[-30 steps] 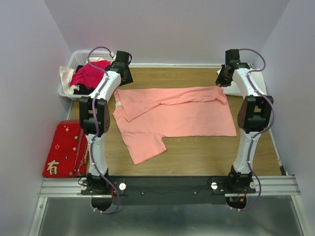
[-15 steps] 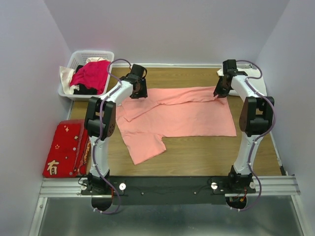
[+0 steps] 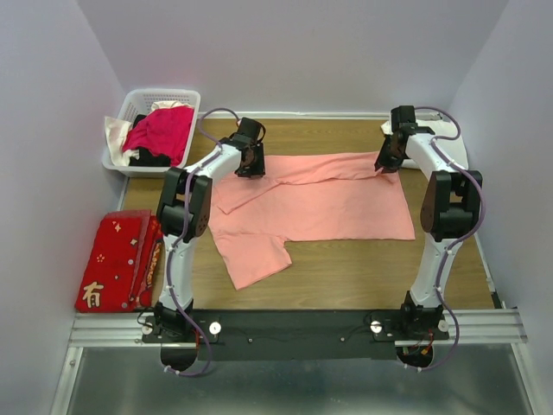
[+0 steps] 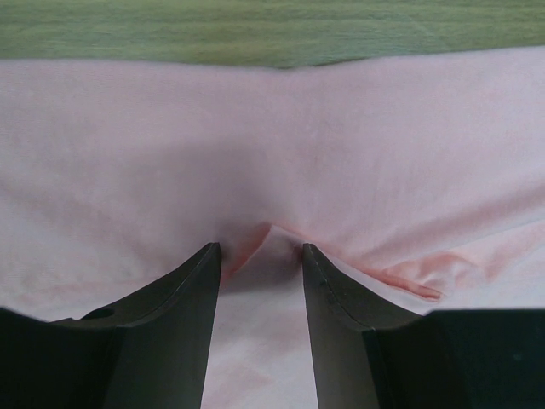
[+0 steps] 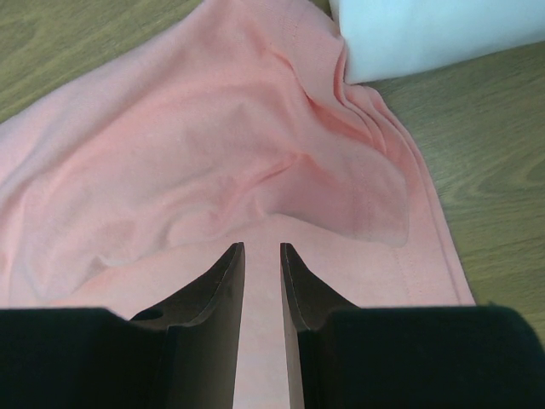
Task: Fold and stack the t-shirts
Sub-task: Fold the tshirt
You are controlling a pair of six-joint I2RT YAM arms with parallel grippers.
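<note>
Matt, soft cloth of the salmon-pink tee (image 3: 328, 203); smooth, grained wood of the table (image 3: 363, 268); perhaps plastic basket (image 3: 164, 92).

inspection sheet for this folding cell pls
surface: wooden table
job's things: pink t-shirt spread out, partly folded; white t-shirt far right
clutter: basket of clothes far left; red cloth near left
tools: left tool open, tips on pink t-shirt; right tool part open, empty, just above its far right corner
cables: purple cable along each arm
surroundings: lilac walls
</note>
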